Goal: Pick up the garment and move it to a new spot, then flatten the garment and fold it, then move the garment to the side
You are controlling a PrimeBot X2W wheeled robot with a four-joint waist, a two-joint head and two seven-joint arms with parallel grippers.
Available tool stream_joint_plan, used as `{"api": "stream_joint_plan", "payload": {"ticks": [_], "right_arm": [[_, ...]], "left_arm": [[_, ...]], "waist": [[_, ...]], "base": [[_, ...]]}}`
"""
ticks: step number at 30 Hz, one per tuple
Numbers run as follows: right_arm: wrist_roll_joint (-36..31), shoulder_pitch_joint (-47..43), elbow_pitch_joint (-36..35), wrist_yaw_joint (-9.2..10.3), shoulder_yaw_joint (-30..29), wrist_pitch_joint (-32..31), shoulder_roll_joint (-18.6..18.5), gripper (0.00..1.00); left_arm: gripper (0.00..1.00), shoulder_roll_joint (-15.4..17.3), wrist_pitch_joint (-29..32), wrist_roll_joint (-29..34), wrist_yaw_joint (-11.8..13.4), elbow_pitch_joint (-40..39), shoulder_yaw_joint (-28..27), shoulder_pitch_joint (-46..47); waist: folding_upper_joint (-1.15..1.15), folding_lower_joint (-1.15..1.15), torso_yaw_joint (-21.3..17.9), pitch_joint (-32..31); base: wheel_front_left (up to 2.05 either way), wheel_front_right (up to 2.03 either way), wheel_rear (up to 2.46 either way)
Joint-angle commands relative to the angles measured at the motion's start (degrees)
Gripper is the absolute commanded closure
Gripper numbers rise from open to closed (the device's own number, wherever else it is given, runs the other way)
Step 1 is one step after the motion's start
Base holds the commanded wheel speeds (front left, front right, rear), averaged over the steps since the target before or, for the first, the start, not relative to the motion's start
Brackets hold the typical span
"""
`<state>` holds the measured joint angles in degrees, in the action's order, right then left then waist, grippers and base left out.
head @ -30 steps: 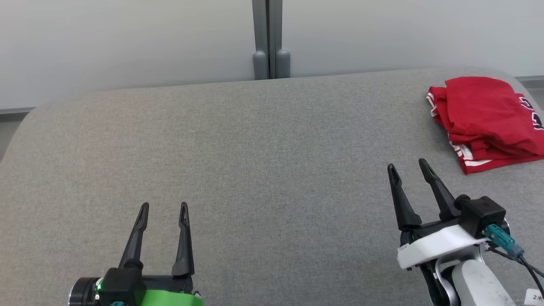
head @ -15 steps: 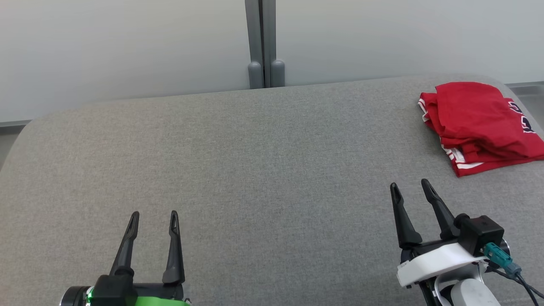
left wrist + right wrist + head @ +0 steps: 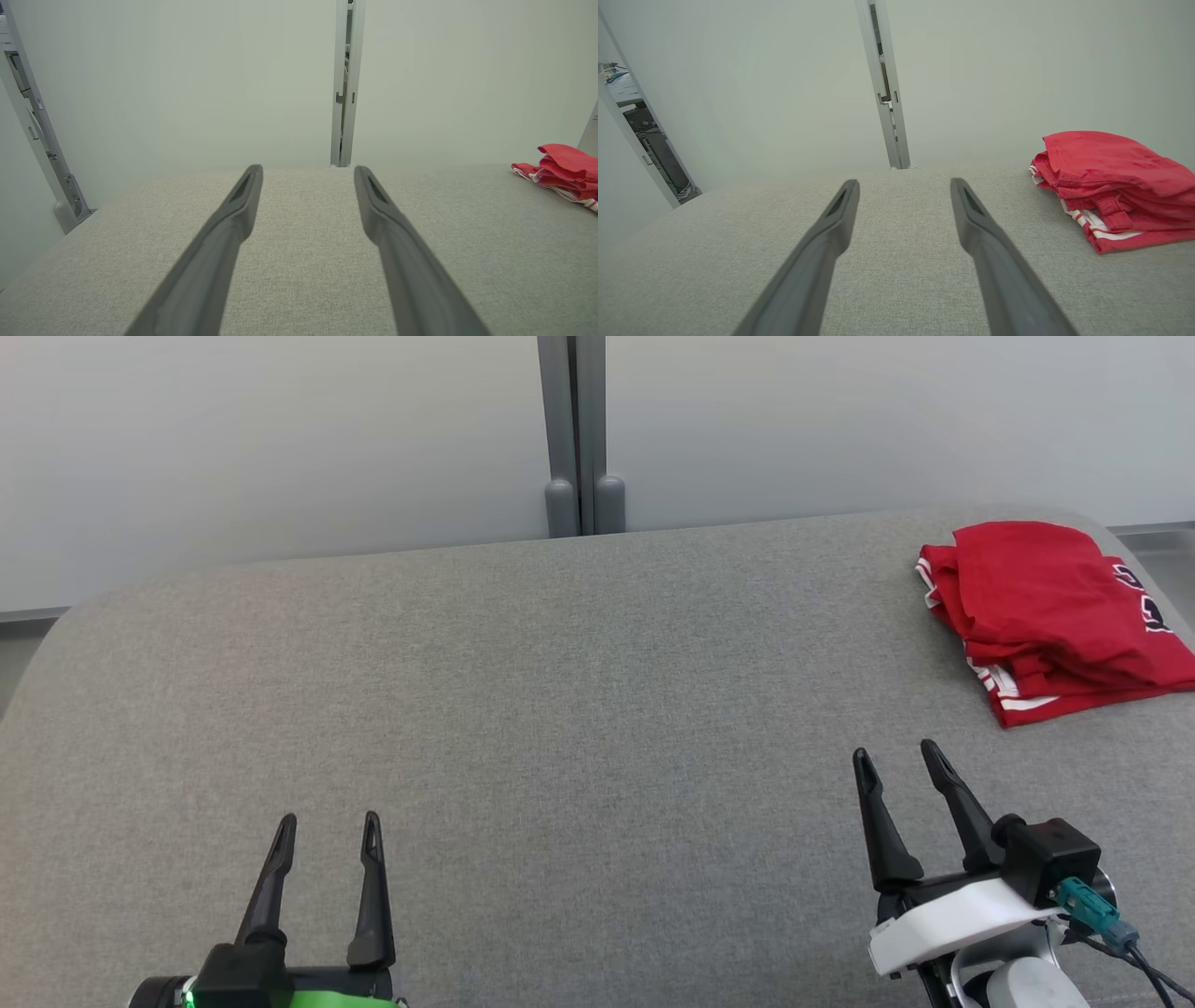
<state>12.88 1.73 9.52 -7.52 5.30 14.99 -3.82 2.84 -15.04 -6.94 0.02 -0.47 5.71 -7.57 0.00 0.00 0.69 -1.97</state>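
My left hand (image 3: 329, 819) sits over the grey cloth-covered surface (image 3: 560, 691) with its two long dark fingers (image 3: 219, 252) spread wide apart. It is empty, and the fingers point along the surface toward the pale wall (image 3: 280, 448) ahead. From its own wrist camera I see bare grey fabric between the two tips, and the grey post (image 3: 576, 429) in the wall stands straight beyond them.

My right hand (image 3: 894, 751) is just as wide open and also empty, its fingers angled a little to the left. I can't tell from these views whether either hand's tips rest on the fabric or hang just above it.

The garment (image 3: 1046, 616) is red, with white striped trim along its near edge and dark lettering on its right side. It lies in a loosely folded stack on the surface, ahead of my right hand and off to that hand's right. It is near the hand, but the fingertips are clear of it and a strip of grey fabric separates them. From my left hand it is well apart, far to the right, and it shows at the right edge of that wrist camera.
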Motion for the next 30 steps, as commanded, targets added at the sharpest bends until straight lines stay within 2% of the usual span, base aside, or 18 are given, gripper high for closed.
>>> {"api": "stream_joint_plan", "payload": {"ticks": [1, 5, 6, 9, 30], "right_arm": [[-0.4, -0.4, 0.2, 0.08, 0.0, 0.2, 0.2, 0.0], [-0.3, -0.5, 0.2, 0.08, -0.1, 0.2, 0.2, 0.0], [0.0, 0.0, 0.1, 0.0, -0.1, 0.0, 0.1, 1.0], [0.6, -0.6, 1.1, -0.01, 0.0, -0.1, 0.1, 1.0], [22.6, 0.9, 2.0, 0.0, -2.5, -5.3, -0.3, 1.0]], "left_arm": [[0.0, 0.1, -0.2, -0.1, -0.1, 0.2, -0.3, -0.4], [0.0, 0.1, -0.2, 0.5, 0.4, 0.2, -0.5, -0.2], [1.0, 0.0, 0.0, 0.5, 0.5, 0.3, -0.3, 0.0], [1.0, 0.0, 0.2, -0.1, 0.4, 1.3, 0.0, -0.3], [1.0, 1.4, 4.5, -24.8, -1.7, 4.9, -1.5, 3.7]], "waist": [[0.0, 0.0, -0.1, 0.0], [0.0, 0.0, -0.1, 0.1], [0.0, 0.0, -0.2, 0.1], [0.0, 0.0, -0.2, 0.1], [0.0, 0.0, -0.3, 0.4]], "base": [[0.0, 0.0, 0.0], [0.0, 0.0, 0.0], [0.0, 0.0, 0.0], [0.0, 0.0, 0.0], [0.0, 0.0, 0.0]]}}
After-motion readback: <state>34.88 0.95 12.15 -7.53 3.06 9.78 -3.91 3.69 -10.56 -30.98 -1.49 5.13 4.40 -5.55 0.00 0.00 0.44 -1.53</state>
